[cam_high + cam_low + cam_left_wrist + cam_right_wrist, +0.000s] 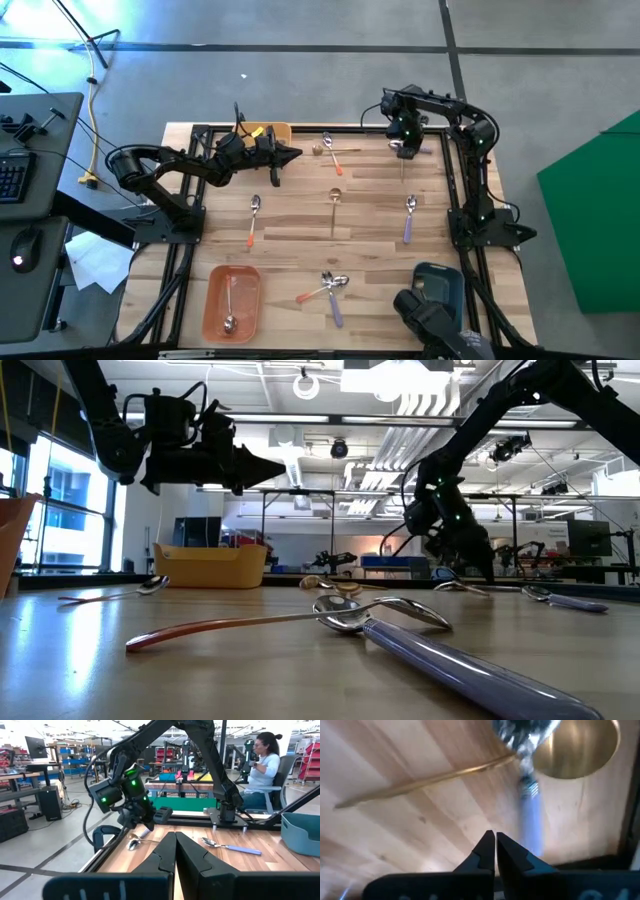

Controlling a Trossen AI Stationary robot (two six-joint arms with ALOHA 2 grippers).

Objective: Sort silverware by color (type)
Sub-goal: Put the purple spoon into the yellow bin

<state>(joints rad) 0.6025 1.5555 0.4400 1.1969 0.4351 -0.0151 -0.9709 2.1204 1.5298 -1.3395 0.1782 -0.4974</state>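
Closed right pincer (495,840) hovers over a lavender spoon (530,815) overlapping a gold spoon (570,747); left pincer (290,154) closed, empty.

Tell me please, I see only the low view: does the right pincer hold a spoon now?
Observer: No. In its wrist view the right pincer is shut on nothing; a lavender-handled silver spoon shows just beyond its tips.
Operator: Is anything sorted already?
Observer: From above, the orange plastic bin holds one spoon with a silver bowl.
Operator: And the other arm?
Observer: The left pincer, shut, hovers beside the yellow plastic bin.
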